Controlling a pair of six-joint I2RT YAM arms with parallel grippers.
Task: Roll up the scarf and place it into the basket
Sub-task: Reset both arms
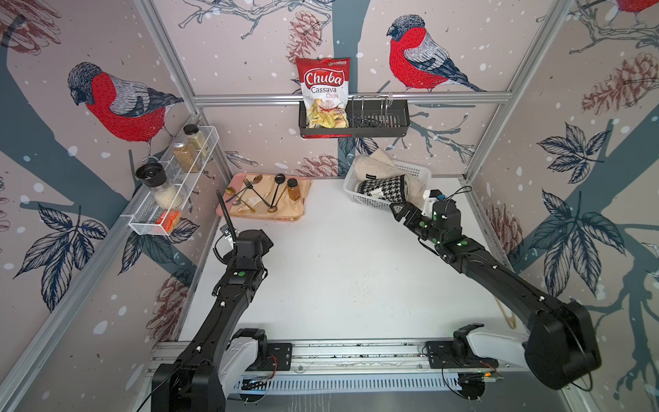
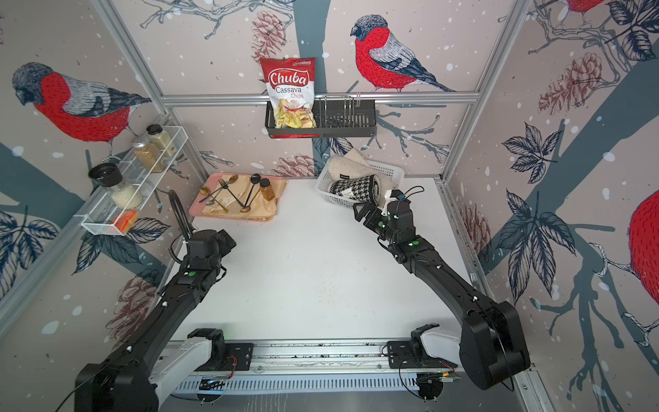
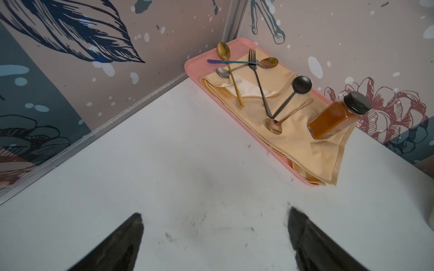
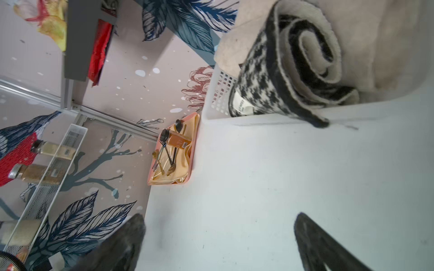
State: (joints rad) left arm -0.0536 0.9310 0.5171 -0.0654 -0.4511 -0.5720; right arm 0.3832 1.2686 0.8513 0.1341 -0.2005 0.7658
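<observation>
Both spread and empty, left claw (image 3: 214, 217) over counter (image 3: 164, 152), right claw (image 4: 219, 218) near basket (image 4: 270, 120), likely because rolled scarf (image 4: 270, 77) already lies inside.

I see bright, even, diffuse light; only soft shadows fall on the white table (image 3: 164, 152) just ahead of the jaws. Both wrist views blur the dark fingers (image 3: 117, 246) up close, and the walls (image 3: 176, 35) bend toward the edges.
</observation>
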